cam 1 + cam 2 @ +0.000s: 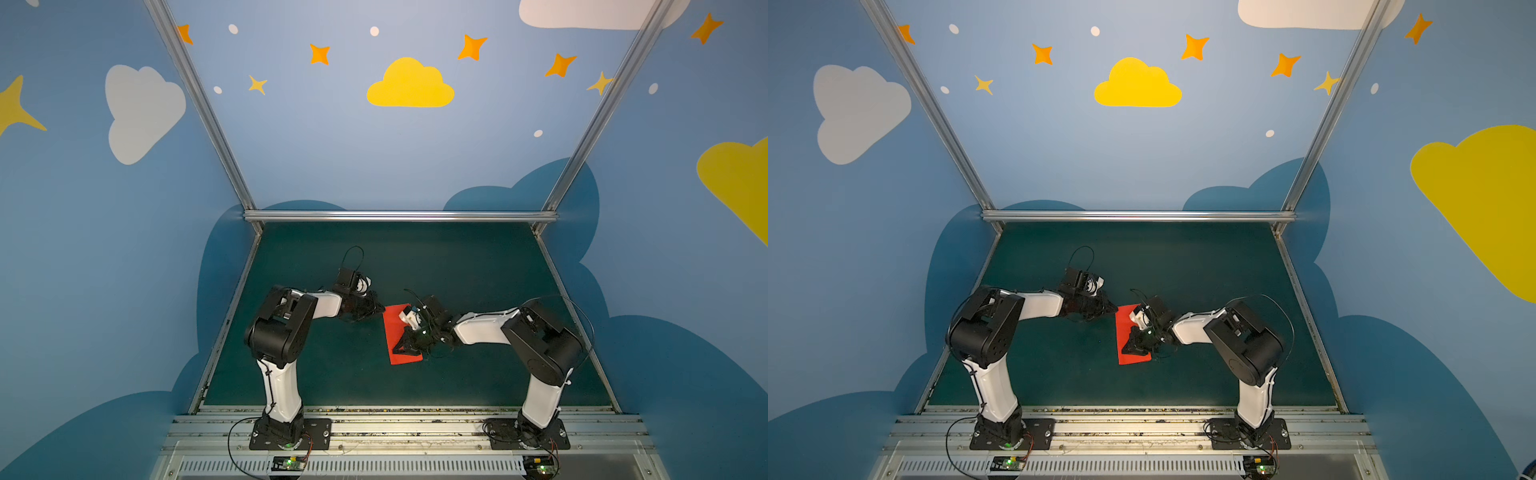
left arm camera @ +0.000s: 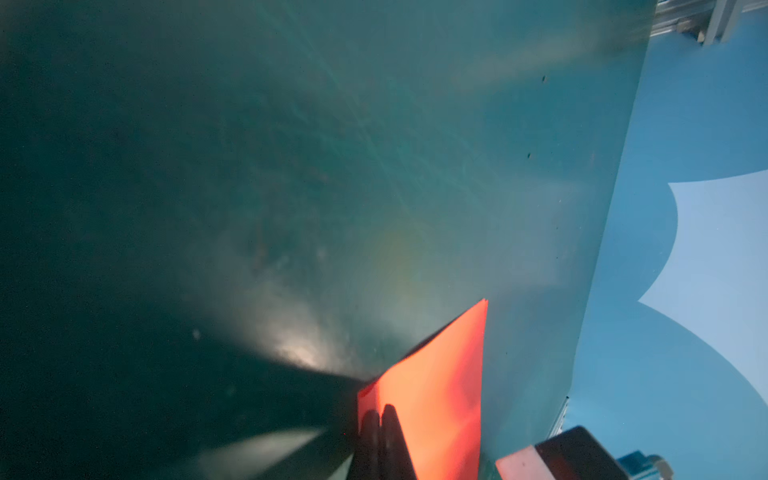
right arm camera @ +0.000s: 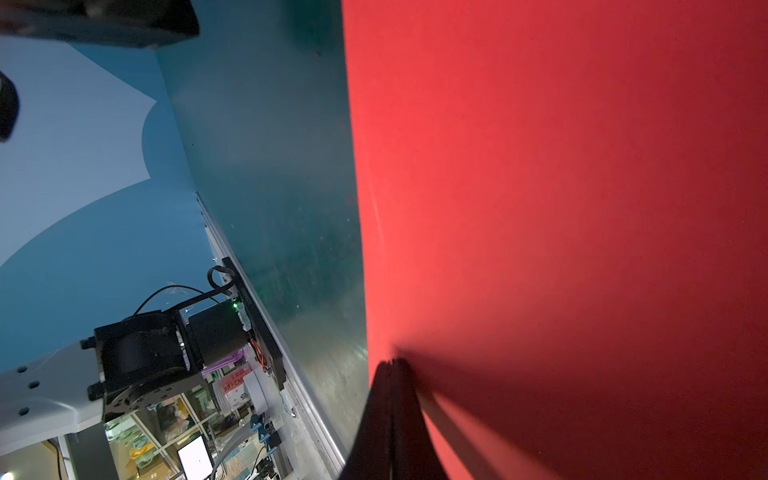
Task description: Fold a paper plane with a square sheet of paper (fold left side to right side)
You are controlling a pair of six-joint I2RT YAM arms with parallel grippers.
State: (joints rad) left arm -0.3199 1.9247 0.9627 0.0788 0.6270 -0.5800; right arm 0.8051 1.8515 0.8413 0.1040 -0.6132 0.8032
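Observation:
The square sheet of paper (image 1: 390,328) (image 1: 1124,332) is bright red. It lies on the green table mat as a narrow upright rectangle, about half as wide as it is long. My left gripper (image 1: 381,309) (image 1: 1115,308) is shut, with its tips resting on the sheet's far left corner (image 2: 440,395). In the left wrist view the left gripper (image 2: 380,409) shows both fingers pressed together over the paper. My right gripper (image 1: 397,352) (image 1: 1125,351) is shut too, and its tips (image 3: 392,362) press down on the sheet (image 3: 540,208) just inside its left edge near the front. No paper plane is in view.
The green mat (image 1: 478,270) is bounded by aluminium rails at the back (image 1: 399,215) and along both sides. Blue painted walls stand behind them. Both arm bases are bolted to the front rail (image 1: 407,428). The right wrist body hangs over the sheet's right part.

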